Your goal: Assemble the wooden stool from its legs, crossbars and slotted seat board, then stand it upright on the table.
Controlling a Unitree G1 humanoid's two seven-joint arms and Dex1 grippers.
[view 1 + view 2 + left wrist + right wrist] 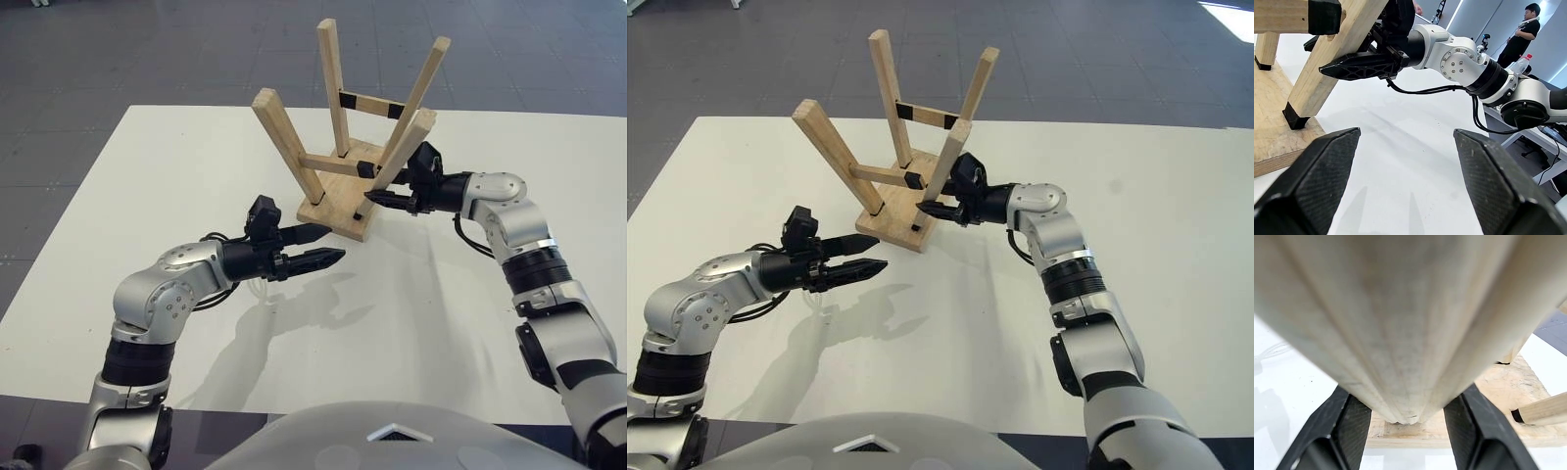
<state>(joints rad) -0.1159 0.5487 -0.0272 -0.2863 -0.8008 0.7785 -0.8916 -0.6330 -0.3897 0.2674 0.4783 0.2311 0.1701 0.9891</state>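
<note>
Surface (pixel 441 323), white, carries the stool (pixel 333 164) upside down toward its far side, seat board (pixel 333 213) flat on it. Right pincer (pixel 372 195) clamps the nearest upturned leg (pixel 400 152) low down. Left pincer (pixel 335 243) hangs open and empty, just before the board's near corner.

Bright, diffuse overhead light; soft shadows fall toward the near edge of the white table (pixel 411 333). Glare patch on the floor (pixel 1097 59). In the right wrist view the leg (pixel 1400 323) is blurred.
</note>
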